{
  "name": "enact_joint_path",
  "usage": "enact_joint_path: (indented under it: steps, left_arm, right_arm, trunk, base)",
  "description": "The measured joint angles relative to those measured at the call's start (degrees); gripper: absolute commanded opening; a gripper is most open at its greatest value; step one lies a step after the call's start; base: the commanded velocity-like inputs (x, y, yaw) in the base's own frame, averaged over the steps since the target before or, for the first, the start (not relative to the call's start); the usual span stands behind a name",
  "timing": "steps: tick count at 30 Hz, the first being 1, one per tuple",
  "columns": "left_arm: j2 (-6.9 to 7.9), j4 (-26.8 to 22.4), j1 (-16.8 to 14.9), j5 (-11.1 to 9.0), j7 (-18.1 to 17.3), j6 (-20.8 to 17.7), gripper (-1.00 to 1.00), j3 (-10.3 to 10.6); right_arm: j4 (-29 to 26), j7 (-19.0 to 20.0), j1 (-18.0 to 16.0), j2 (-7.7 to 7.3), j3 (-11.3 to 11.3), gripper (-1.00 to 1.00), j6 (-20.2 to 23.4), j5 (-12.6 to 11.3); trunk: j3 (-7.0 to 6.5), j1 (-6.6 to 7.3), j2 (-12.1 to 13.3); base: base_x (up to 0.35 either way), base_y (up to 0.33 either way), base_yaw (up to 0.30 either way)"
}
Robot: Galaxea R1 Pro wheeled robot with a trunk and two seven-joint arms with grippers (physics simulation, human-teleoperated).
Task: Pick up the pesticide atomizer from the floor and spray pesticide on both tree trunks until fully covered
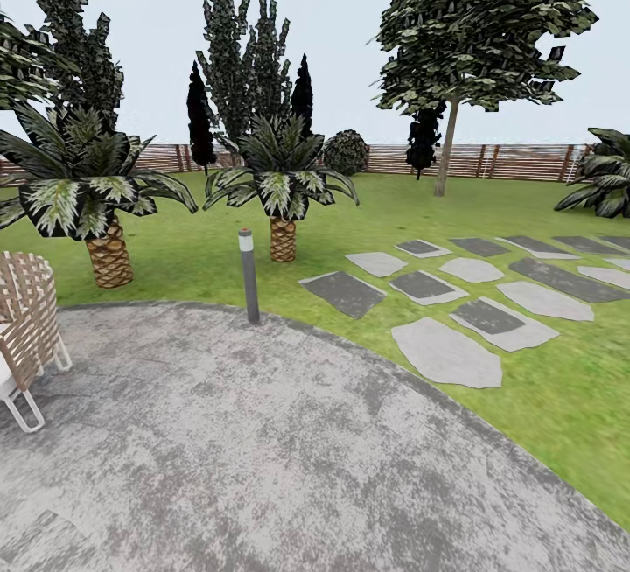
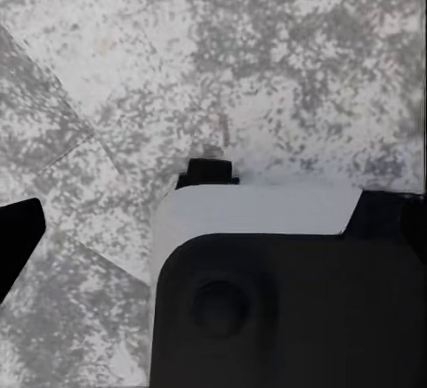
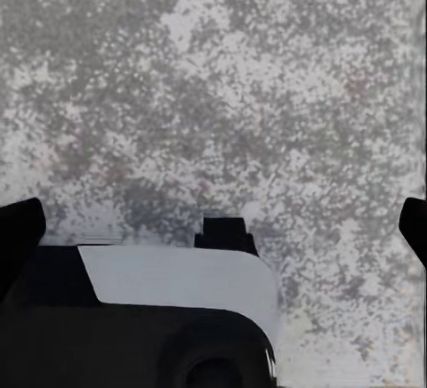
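Observation:
The pesticide atomizer is out of view. Across the garden lawn [image 1: 560,380], one tree [image 1: 481,21] stands far off at the right, its leaning grey-tan tree trunk [image 1: 446,156] in front of the fence [image 1: 516,161]. In the left wrist view my left gripper [image 2: 213,219] hangs over mottled grey paving, with one dark fingertip [image 2: 18,237] at the picture's edge. In the right wrist view the right gripper [image 3: 213,228] hangs over the same paving, and its dark fingertips [image 3: 18,232] are wide apart. Both are open with nothing between the fingers.
I stand on a round grey paved patio [image 1: 262,449]. A thin lamp post [image 1: 249,275] marks its edge and a woven chair [image 1: 26,327] sits at the left. Two short palms [image 1: 109,248] [image 1: 282,235] are ahead, and grey stepping stones [image 1: 446,353] cross the grass at the right.

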State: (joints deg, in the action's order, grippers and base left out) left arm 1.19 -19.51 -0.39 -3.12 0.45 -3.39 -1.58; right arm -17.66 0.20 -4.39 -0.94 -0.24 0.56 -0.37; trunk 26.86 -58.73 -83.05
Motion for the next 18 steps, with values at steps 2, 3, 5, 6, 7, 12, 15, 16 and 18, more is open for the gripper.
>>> enact_joint_path:
  steps: [2, 3, 5, 6, 7, 12, 15, 16, 18]
  left_arm:
    - [0.23, -1.0, -1.9, 0.0, 0.0, 0.0, 1.0, 0.0]
    - [0.32, -1.3, -3.2, 0.0, 0.0, 0.0, 1.0, 0.0]
    - [0.41, -1.7, -5.0, 0.0, 0.0, 0.1, 1.0, 0.0]
    - [0.44, -1.9, -6.1, 0.0, 0.0, 0.1, 1.0, 0.0]
    - [0.45, -1.9, -6.7, 0.0, 0.0, 0.1, 1.0, 0.0]
    - [0.42, -2.1, -11.0, 0.0, -0.2, 0.2, 1.0, 0.1]
    - [0.42, -2.2, -13.2, 0.0, -0.7, 0.2, 1.0, 0.3]
    - [0.48, -2.2, -13.3, 0.1, -0.7, 0.3, 1.0, 0.4]
    - [0.76, -1.8, -13.0, 0.3, -0.8, 2.1, 1.0, 0.3]
  right_arm:
    - [-3.0, 0.0, 0.0, -0.47, 0.0, 1.0, 0.0, 0.0]
    - [-4.7, 0.0, 0.0, -0.77, 0.0, 1.0, -0.1, 0.0]
    - [-7.2, 0.0, 0.0, -1.07, -0.1, 1.0, -0.2, 0.0]
    - [-8.8, 0.0, 0.0, -1.2, -0.1, 1.0, -0.4, -0.1]
    - [-9.6, 0.0, 0.0, -1.25, -0.1, 1.0, -0.6, -0.1]
    - [-13.6, 0.0, 0.0, -1.47, -0.1, 1.0, -5.1, -0.1]
    - [-14.7, 0.2, 0.0, -2.54, -0.8, 1.0, -9.0, -0.3]
    - [-14.7, 0.2, 0.0, -2.69, -1.3, 1.0, -9.4, -0.3]
    - [-14.4, 0.3, 0.0, -2.88, -2.9, 1.0, -9.9, -0.1]
  trunk:
    - [0.0, 0.0, 0.0]
    - [-0.01, 0.0, 0.0]
    - [-0.01, 0.0, 0.0]
    - [0.0, 0.0, 0.0]
    - [0.0, 0.0, 0.0]
    - [0.0, 0.0, 0.0]
    - [0.0, 0.0, 0.0]
    - [0.01, 0.0, 0.0]
    - [0.01, 0.0, 0.0]
  base:
    - [0.0, 0.0, 0.0]
    - [0.0, 0.0, 0.0]
    - [0.0, 0.0, 0.0]
    - [0.0, 0.0, 0.0]
    - [0.0, 0.0, 0.0]
    - [0.0, 0.0, -0.006]
    - [0.0, 0.0, -0.167]
    - [0.0, 0.0, -0.242]
    - [0.0, 0.0, -0.259]
